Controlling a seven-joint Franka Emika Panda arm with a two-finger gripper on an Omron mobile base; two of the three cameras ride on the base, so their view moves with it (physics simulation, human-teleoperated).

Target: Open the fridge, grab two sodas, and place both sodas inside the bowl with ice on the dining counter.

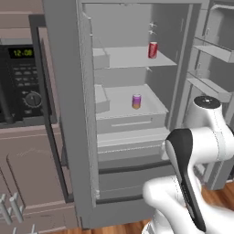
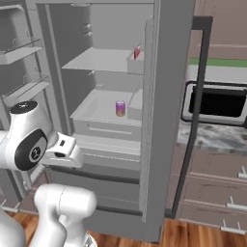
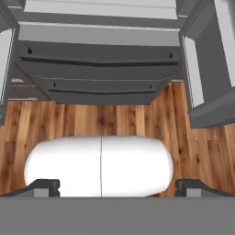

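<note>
The grey fridge (image 1: 130, 153) (image 2: 112, 170) stands with both doors swung open. A red soda (image 1: 152, 50) (image 2: 137, 52) stands on its upper shelf. One shelf lower stands a purple soda (image 1: 136, 101) (image 2: 120, 108), near the front edge. My gripper (image 3: 117, 187) is open and holds nothing, its two tips wide apart. It points down at the wooden floor in front of the fridge's lower drawers (image 3: 101, 69), well below both sodas. The bowl and the dining counter are out of view.
A black microwave (image 1: 23, 82) (image 2: 214, 103) sits beside the fridge over a marbled counter strip (image 2: 207, 136) and brown drawers. The open doors carry bins (image 1: 215, 51) (image 2: 24, 53) on either side of my arm. A dark bar handle (image 2: 195, 111) sticks out on the door.
</note>
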